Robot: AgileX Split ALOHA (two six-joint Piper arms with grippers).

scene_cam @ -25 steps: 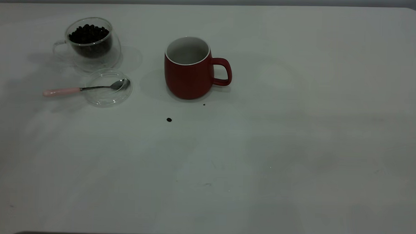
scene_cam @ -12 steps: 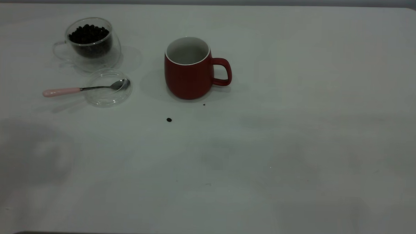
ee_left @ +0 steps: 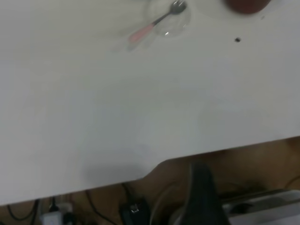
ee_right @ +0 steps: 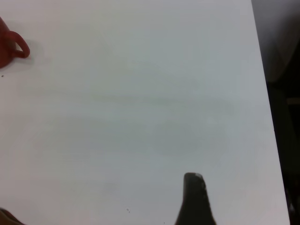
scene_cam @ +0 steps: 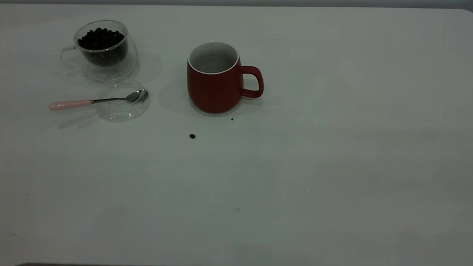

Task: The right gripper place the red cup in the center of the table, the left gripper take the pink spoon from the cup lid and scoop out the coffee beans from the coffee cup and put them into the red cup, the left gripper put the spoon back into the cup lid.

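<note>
Left gripper (ee_left: pixel 200 197): only one dark finger shows in the left wrist view, over the near edge of the surface (scene_cam: pixel 338 152), so cannot tell whether the fingers are spread or pressed together; nothing held, nothing touched. Right gripper (ee_right: pixel 196 201): likewise a single dark finger over bare white surface near its side edge — spread or together, cannot tell; holds nothing. Both sit well apart from the task items. The red cup (scene_cam: pixel 216 78) stands upright, far from the right fingers, handle toward that arm. The pink spoon (scene_cam: pixel 98 100) lies with its metal bowl in the cup lid (scene_cam: pixel 122 99) and its pink handle out past the rim, far ahead of the left fingers. Just behind the lid stands the coffee cup (scene_cam: pixel 101 49), holding the coffee beans (scene_cam: pixel 101 38). One stray bean (scene_cam: pixel 192 136) lies on the surface in front of the red cup. Versus the earlier exterior frames: items unmoved — the broad grey shadows over the near-left surface have gone.
</note>
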